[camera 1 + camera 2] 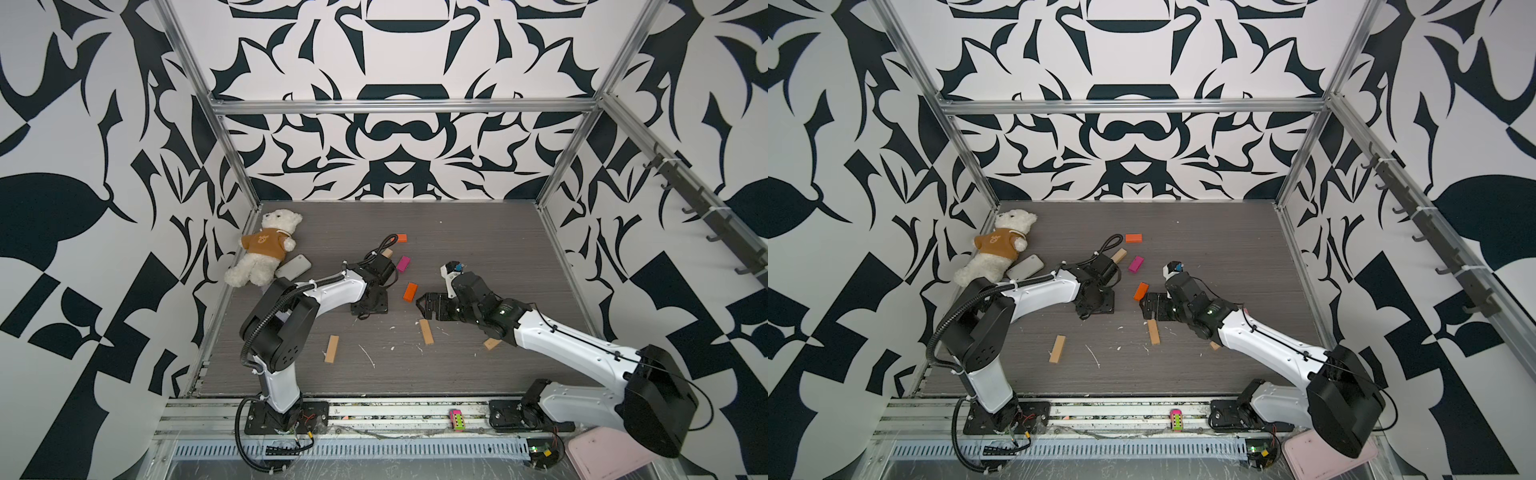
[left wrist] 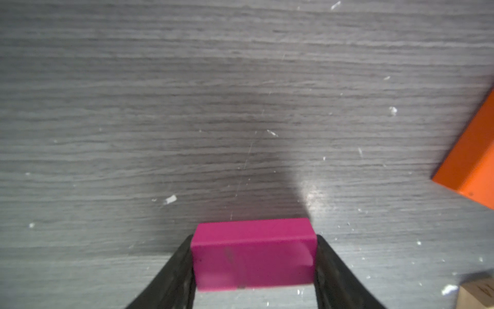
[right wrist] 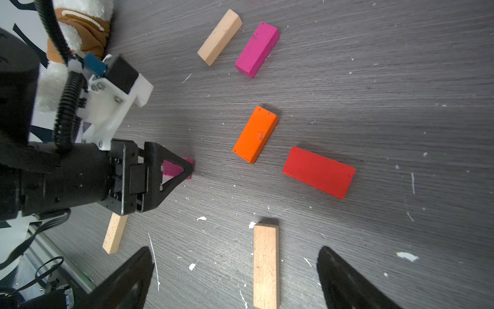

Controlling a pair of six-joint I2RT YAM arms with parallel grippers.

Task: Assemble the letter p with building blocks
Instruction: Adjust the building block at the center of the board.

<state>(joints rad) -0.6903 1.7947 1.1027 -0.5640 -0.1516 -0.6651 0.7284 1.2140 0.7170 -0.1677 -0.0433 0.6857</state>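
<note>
While low over the table's [image 2: 240, 80] middle, clenches the left gripper [image 2: 254, 240] on a smooth magenta block [image 2: 252, 254]; holds the right gripper [image 3: 236, 250] spread open just right, by a tan bar [image 3: 266, 264], near an orange block [image 3: 255, 133] and a red block [image 3: 319, 172].

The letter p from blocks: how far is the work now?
Nothing is built yet: the orange block, red block and tan block lie scattered, apart. In hand: the left gripper grips a magenta block; the right gripper is open. Left: the whole p.
</note>
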